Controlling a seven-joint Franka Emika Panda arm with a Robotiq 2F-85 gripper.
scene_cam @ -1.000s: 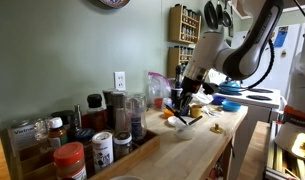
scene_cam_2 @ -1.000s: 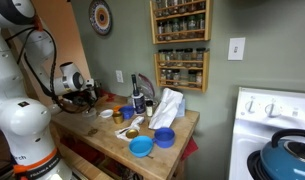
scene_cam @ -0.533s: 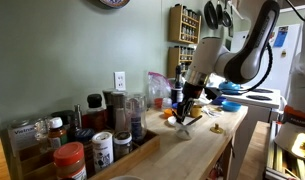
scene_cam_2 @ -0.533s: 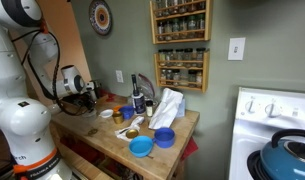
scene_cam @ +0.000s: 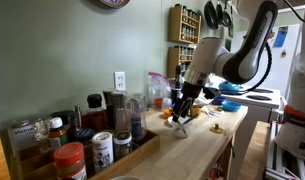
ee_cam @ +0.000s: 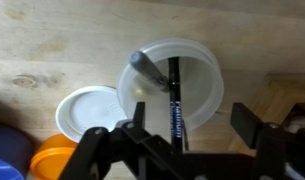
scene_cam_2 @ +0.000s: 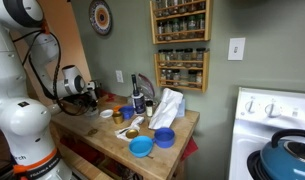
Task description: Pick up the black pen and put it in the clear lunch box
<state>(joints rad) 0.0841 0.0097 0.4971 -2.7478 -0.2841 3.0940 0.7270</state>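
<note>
At a kitchen counter point(ee_cam: 52, 45), the robot's claw point(ee_cam: 188, 114) is hovering over a clear round lunch box point(ee_cam: 204, 78) in the wrist view. Its two fingers point(ee_cam: 135, 122) are standing wide apart at the bottom of the frame and gripping nothing. The black pen point(ee_cam: 175, 100) is showing in the gap between them, clear of both. It is running top to bottom across the lunch box, with white lettering along its barrel. Its upper end is sitting near the box's far rim, and its lower end is vanishing behind the claw's body. Whether the pen is resting on the box's floor or leaning on its rim cannot be told. A gray stub point(ee_cam: 147, 66) is slanting inside the box, just left of the pen's top. A white lid point(ee_cam: 84, 110) is lying at the box's left edge, and an orange bowl point(ee_cam: 52, 160) is peeking in at lower left. In both exterior views the claw point(scene_cam: 180, 108) point(scene_cam_2: 90, 98) is hanging low over the cluttered wooden counter point(scene_cam: 204, 142) point(scene_cam_2: 92, 131), near jars and bottles, but the pen is hard to make out in the second. Two blue bowls point(scene_cam_2: 140, 147) are sitting near the counter's front edge.
</note>
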